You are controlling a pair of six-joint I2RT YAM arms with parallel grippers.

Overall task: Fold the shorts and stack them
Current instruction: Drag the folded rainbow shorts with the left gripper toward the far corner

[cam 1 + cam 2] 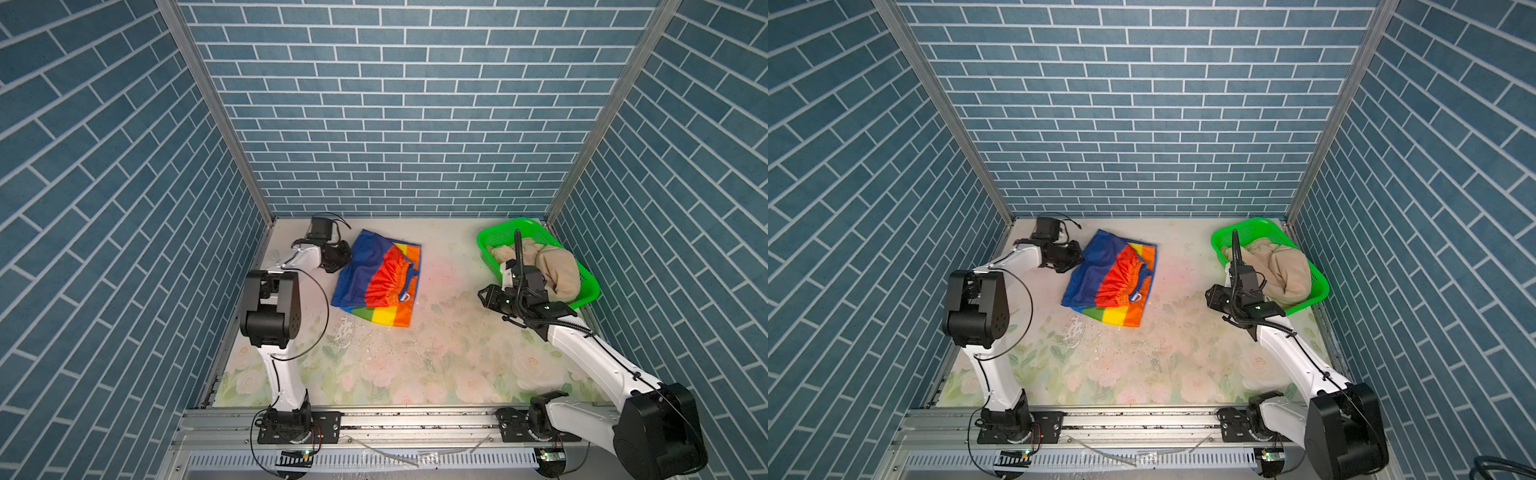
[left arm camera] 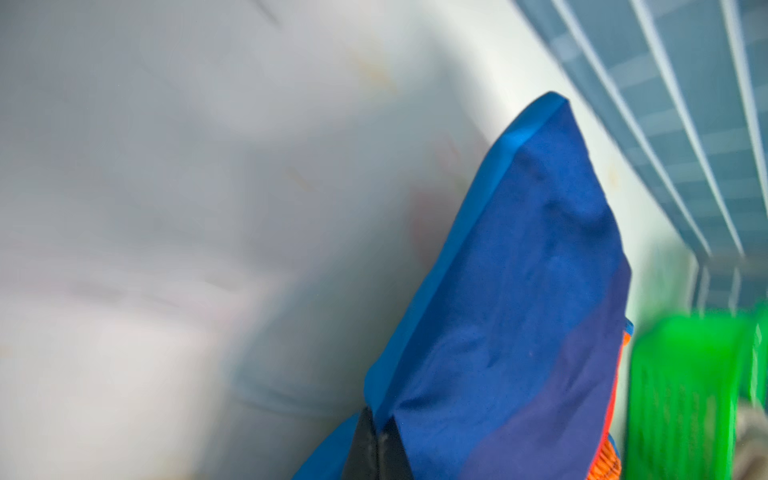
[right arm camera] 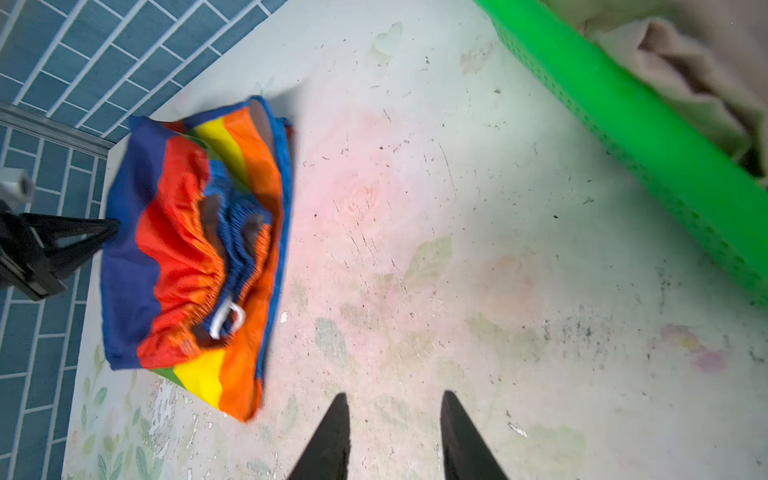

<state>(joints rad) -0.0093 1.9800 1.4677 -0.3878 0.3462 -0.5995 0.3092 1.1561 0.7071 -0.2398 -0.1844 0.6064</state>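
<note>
We count two pairs. The beige shorts [image 1: 557, 266] sit bunched in the green basket [image 1: 488, 239], partly hidden behind the right arm. The rainbow shorts [image 1: 378, 278] lie on the table [image 1: 415, 353]. Only the blurred left wrist view shows the left gripper [image 2: 376, 436] pinching their blue edge. The right gripper [image 3: 395, 394] hovers narrowly parted and empty.

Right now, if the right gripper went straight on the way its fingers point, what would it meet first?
Most likely the bare table. The right gripper points, open and empty, into the gap between the rainbow shorts and the green basket, in line with neither; depth is unclear.
</note>
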